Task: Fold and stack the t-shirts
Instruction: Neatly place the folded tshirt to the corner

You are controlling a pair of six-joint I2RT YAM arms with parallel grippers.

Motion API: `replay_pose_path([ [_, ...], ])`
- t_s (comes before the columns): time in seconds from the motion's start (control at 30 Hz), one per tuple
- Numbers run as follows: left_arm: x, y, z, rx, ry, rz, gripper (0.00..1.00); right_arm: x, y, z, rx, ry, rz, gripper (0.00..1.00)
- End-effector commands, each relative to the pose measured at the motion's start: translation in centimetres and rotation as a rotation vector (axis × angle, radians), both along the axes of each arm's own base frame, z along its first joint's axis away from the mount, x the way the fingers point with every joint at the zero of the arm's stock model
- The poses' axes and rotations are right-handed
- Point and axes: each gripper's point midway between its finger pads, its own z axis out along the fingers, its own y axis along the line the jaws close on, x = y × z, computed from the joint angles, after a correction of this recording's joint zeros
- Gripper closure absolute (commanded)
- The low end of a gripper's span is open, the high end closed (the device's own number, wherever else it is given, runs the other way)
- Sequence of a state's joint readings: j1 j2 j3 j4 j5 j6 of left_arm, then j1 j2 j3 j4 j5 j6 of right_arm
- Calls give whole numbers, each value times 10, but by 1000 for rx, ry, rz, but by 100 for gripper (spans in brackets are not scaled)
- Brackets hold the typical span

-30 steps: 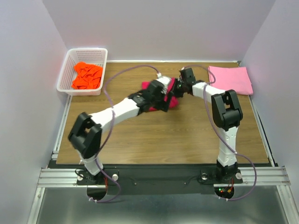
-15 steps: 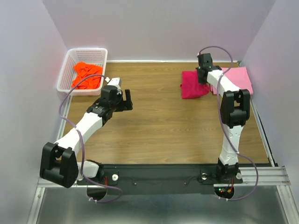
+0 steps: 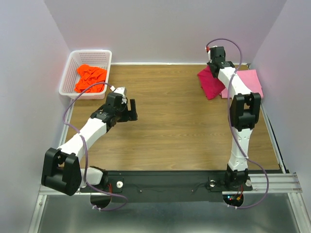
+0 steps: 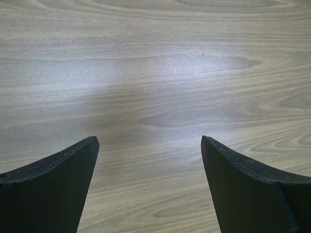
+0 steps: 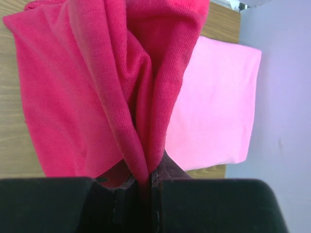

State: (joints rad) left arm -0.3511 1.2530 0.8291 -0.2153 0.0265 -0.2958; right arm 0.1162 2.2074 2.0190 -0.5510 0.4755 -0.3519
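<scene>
My right gripper [image 3: 214, 64] [image 5: 146, 180] is shut on the crimson-red t-shirt [image 3: 211, 83] [image 5: 73, 97], which hangs folded from it at the back right, partly over the light pink t-shirt [image 3: 248, 82] [image 5: 214, 107]. The pink one lies folded flat on the table by the right wall. A bright orange t-shirt [image 3: 90, 77] sits crumpled in the white basket [image 3: 73, 63] at the back left. My left gripper [image 3: 132, 108] [image 4: 148, 155] stands open over bare wood left of centre, nothing between its fingers [image 4: 58, 189].
The wooden table [image 3: 170, 131] stretches between both arms. Pale lavender walls close in at left, back and right. The right arm reaches upright along the right side, near the wall. Cables loop from both arms.
The left arm swung away from the red t-shirt to the left and opened. The right gripper carried the red t-shirt right and lifted it beside the pink one.
</scene>
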Motion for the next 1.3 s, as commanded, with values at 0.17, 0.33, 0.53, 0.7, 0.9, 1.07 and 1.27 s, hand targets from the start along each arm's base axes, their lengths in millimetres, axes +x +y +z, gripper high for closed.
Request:
replay_pose_path([
  [0.17,13,-4,17,-9,-21,-7,2,1,-50,53,-37,-90,-38,99],
  [0.33,16,-8,16,-19,-12,-15,2,-4,-75,58,-26,-101,-74,99],
  [0.53,19,-9,16,-12,-7,-19,2,-2,-92,62,-16,-116,-92,99],
  [0.7,20,-9,12,-9,5,-20,2,4,-94,81,-16,-160,-82,99],
  [0.9,22,-10,11,-9,7,-21,2,7,-101,85,-15,-174,-90,100],
  [1.07,23,-11,6,-7,24,-25,2,5,-109,76,8,-163,-103,100],
  [1.27,23,-14,-1,-9,48,-34,2,1,-132,57,47,-147,-155,99],
])
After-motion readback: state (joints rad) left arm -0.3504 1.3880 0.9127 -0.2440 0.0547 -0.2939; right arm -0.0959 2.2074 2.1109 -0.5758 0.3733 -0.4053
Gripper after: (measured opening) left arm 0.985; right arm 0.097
